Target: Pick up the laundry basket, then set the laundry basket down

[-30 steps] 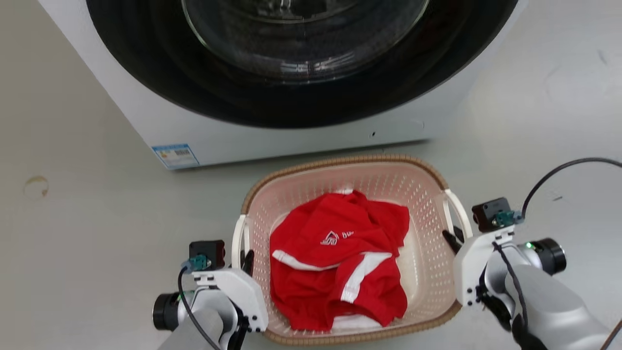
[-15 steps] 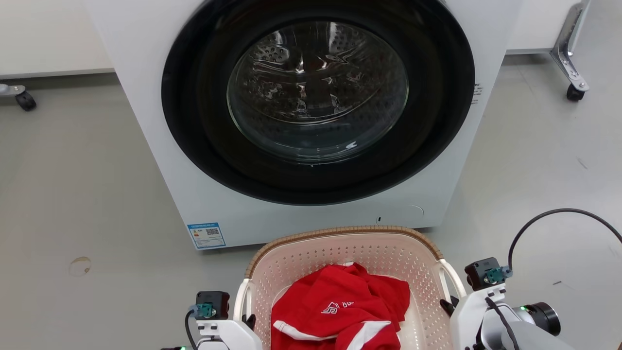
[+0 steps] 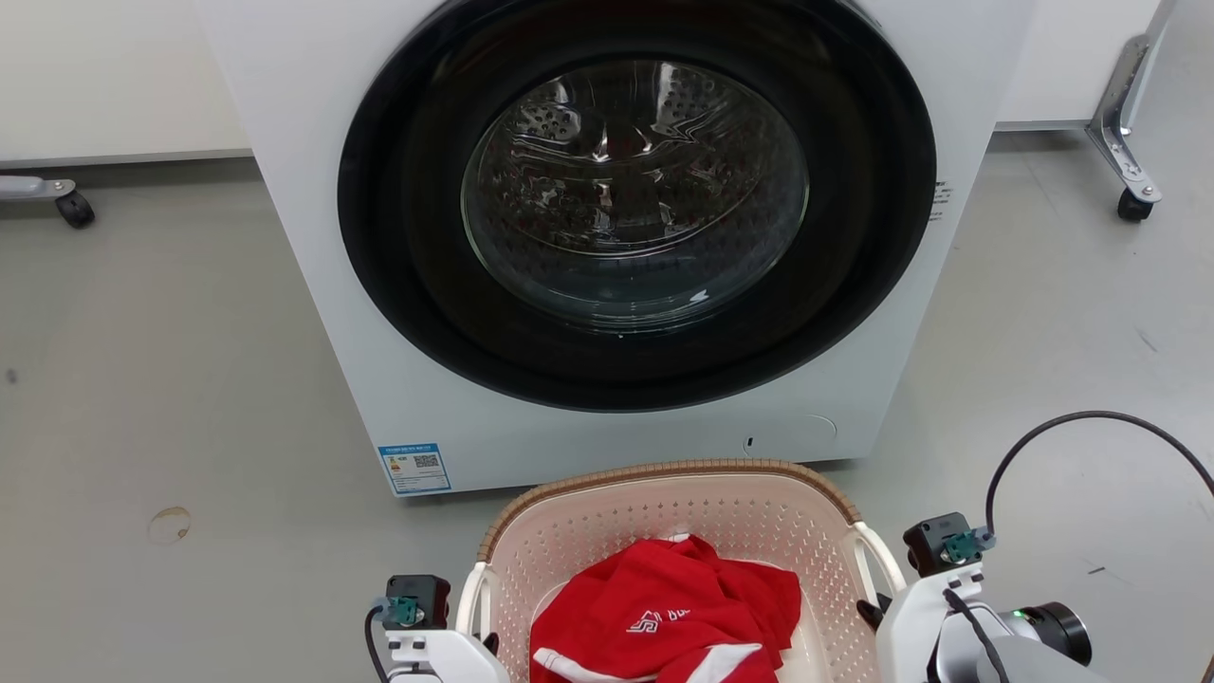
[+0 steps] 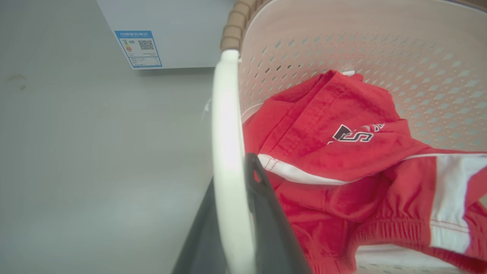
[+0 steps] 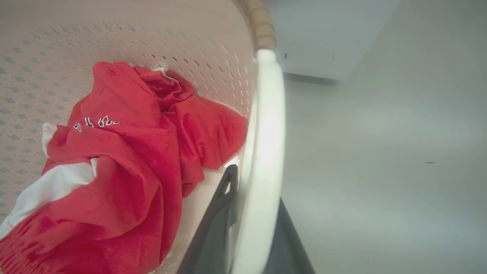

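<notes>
- While each gripper pinches only a slim handle, the whole load hangs on two narrow contacts. The left gripper (image 4: 232, 179) has a dark finger on either side of the left handle (image 4: 224, 125), and the right gripper (image 5: 258, 198) clamps the right handle (image 5: 268, 114) the same way.
- The laundry basket (image 3: 664, 517) is just in front of the washer (image 3: 313, 190), between your two arms. I cannot tell whether its base is off the floor (image 3: 142, 379).
- If you move one arm up or down ahead of the other, the basket will likely tilt. The red garment (image 3: 664, 607), heaped loosely inside, could then slide to the low side.
- The handles look smooth, so they may slip or turn between the fingers and let the basket swing.
- The far rim is near the washer's front, and drifting forward could knock it and wrench a handle loose.
- If you pull the arms apart or squeeze them inward, you could flex the handles.
- If you let go before the base lies flat, the basket drops.
</notes>
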`<state>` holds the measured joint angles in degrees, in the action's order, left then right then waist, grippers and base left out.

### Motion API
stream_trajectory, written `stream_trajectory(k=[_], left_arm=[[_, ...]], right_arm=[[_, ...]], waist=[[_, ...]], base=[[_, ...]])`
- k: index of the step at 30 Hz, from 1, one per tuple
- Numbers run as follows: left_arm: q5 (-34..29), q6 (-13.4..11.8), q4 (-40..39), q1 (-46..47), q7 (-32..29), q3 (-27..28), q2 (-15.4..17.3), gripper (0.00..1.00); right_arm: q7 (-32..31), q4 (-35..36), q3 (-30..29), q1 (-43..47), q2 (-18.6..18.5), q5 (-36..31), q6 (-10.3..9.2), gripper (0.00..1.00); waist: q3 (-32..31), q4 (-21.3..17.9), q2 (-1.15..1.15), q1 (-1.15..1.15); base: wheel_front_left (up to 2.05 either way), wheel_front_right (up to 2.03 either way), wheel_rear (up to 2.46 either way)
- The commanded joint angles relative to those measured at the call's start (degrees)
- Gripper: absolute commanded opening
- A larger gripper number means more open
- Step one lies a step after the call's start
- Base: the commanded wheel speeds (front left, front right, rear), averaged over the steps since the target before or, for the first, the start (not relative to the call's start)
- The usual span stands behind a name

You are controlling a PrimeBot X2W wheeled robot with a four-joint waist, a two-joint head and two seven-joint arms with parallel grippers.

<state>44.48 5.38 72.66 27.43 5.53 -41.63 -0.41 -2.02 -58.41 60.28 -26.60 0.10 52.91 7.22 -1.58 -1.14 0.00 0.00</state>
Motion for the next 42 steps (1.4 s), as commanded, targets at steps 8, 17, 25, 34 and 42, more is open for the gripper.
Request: stream_trajectory(k=[8, 17, 25, 34, 42], left_arm=[[0.46, 0.78, 0.32, 0.63, -0.19, 0.12, 3.29, 0.0], [1.11, 0.7, 0.5, 0.54, -0.02, -0.57, 3.29, 0.0], [1.6, 0.7, 0.6, 0.73, 0.18, -1.23, 3.29, 0.0], [1.88, 0.35, 0.74, 1.27, 0.5, -1.94, 3.29, 0.0], [1.78, -1.08, 0.73, 3.69, 2.1, -2.25, 3.29, 0.0]], right_arm=[[0.71, -0.54, 1.56, -2.1, -2.98, 1.43, 0.26, 0.0], [0.94, -0.89, 3.1, -2.65, -2.98, 3.1, 0.26, 0.0], [1.23, -1.15, 4.28, -3.07, -2.98, 4.32, 0.26, 0.0], [2.27, -1.21, 5.33, -3.6, -2.98, 5.46, 0.26, 0.0], [5.17, -1.18, 5.75, -5.33, -2.98, 5.84, 0.26, 0.0]], waist=[[0.13, -0.38, 0.0, 0.0], [0.07, -0.67, 0.0, 0.0], [0.36, -0.96, 0.0, 0.0], [1.1, -0.68, 0.0, 0.0], [4.63, -0.01, 0.0, 0.0]], base=[[0.0, 0.0, 0.0], [0.0, 0.0, 0.0], [0.0, 0.0, 0.0], [0.0, 0.0, 0.0], [0.0, 0.0, 0.0]])
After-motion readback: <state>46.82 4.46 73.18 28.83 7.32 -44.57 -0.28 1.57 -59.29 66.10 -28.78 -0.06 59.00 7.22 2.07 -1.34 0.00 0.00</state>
